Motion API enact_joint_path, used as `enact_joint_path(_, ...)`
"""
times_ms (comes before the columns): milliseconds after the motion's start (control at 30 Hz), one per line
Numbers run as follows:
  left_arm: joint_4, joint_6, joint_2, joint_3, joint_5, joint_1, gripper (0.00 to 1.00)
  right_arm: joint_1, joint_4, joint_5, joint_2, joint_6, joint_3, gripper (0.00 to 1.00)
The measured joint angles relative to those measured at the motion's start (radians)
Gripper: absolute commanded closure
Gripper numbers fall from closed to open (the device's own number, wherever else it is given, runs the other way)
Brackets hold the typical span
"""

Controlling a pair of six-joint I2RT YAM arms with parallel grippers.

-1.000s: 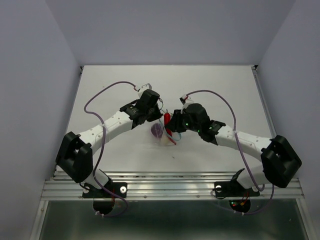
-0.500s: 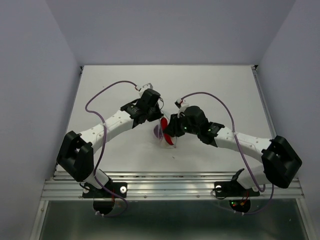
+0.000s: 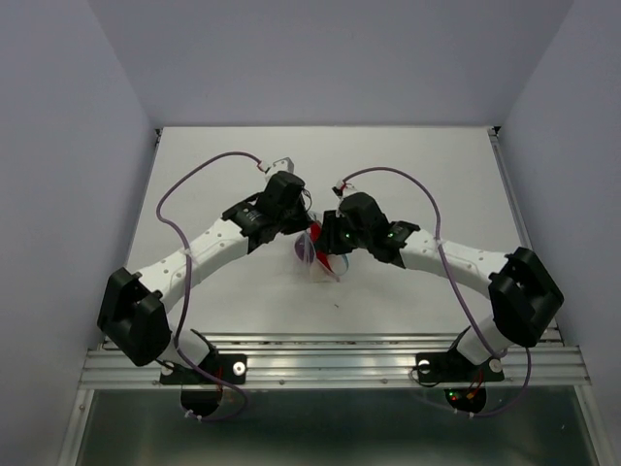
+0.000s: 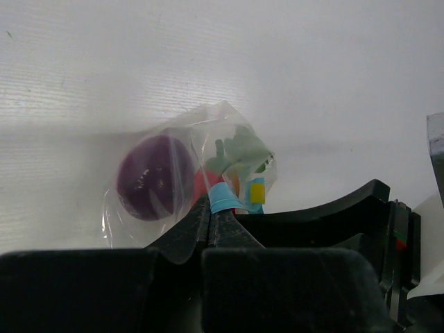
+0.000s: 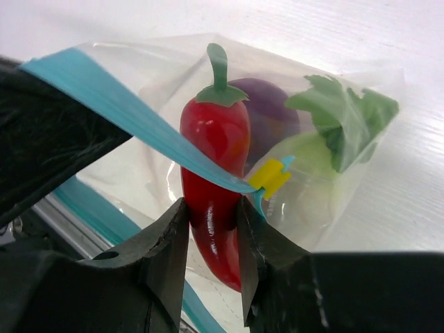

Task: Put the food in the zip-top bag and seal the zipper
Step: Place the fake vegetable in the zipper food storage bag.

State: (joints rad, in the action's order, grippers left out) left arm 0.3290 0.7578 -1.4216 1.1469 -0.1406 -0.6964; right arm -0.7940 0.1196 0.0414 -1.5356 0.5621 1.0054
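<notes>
On the table (image 3: 408, 175), the bag (image 4: 187, 135) sits at centre: thin crinkly film that looks limp, light and slippery, so the zipper (image 5: 104, 97) edge is probably the only firm hold. The left end effector (image 4: 212, 208), at the bag's 11 o'clock, is clenched on that edge. The right end effector (image 5: 211, 208), at 2 o'clock, grips the chili (image 5: 215, 139) low, with its stem end past the mouth. The onion (image 4: 149, 177) and radish (image 5: 305, 159) are inside. The chili looks smooth and rigid and should slide in.

White flat worktop (image 3: 408, 165), bounded by a ribbed metal rail (image 3: 330, 361) along its near edge. Small clear crinkly plastic bag (image 3: 312, 260) near the centre; contact with the surface cannot be determined.
</notes>
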Motion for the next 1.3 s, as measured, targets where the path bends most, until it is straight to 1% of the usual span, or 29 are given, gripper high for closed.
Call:
enact_joint_path(267, -0.048, -0.006, 0.011, -0.021, -0.008, -0.016, 1.00, -0.005, 0.130, -0.188, 0.000, 0.125, 0.098, 0.88)
enact_joint_path(600, -0.074, -0.016, 0.011, -0.027, -0.015, -0.090, 1.00, 0.010, 0.177, -0.393, -0.019, 0.286, 0.164, 0.88)
enact_joint_path(733, -0.087, -0.016, 0.010, -0.046, -0.019, -0.111, 1.00, 0.022, 0.188, -0.434, -0.024, 0.317, 0.195, 0.88)
enact_joint_path(800, -0.095, -0.015, 0.005, -0.057, -0.022, -0.116, 1.00, 0.037, 0.191, -0.445, -0.028, 0.327, 0.217, 0.82)
enact_joint_path(967, -0.109, -0.015, -0.016, -0.061, -0.026, -0.136, 1.00, 0.054, 0.192, -0.446, -0.065, 0.351, 0.243, 0.76)
enact_joint_path(1067, -0.112, -0.015, -0.023, -0.061, -0.027, -0.147, 1.00, 0.061, 0.193, -0.443, -0.085, 0.359, 0.243, 0.63)
enact_joint_path(1100, -0.112, -0.016, -0.023, -0.061, -0.029, -0.148, 1.00, 0.062, 0.194, -0.436, -0.090, 0.359, 0.243, 0.47)
enact_joint_path(1200, -0.096, -0.015, -0.029, -0.054, -0.041, -0.149, 1.00, 0.064, 0.190, -0.407, -0.088, 0.335, 0.245, 0.36)
enact_joint_path(1233, -0.091, -0.015, -0.033, -0.050, -0.044, -0.149, 1.00, 0.066, 0.187, -0.398, -0.087, 0.326, 0.245, 0.35)
enact_joint_path(1267, -0.081, -0.016, -0.040, -0.042, -0.045, -0.148, 1.00, 0.067, 0.186, -0.386, -0.084, 0.320, 0.245, 0.29)
enact_joint_path(1300, -0.077, -0.016, -0.047, -0.035, -0.047, -0.146, 1.00, 0.068, 0.187, -0.357, -0.079, 0.304, 0.245, 0.25)
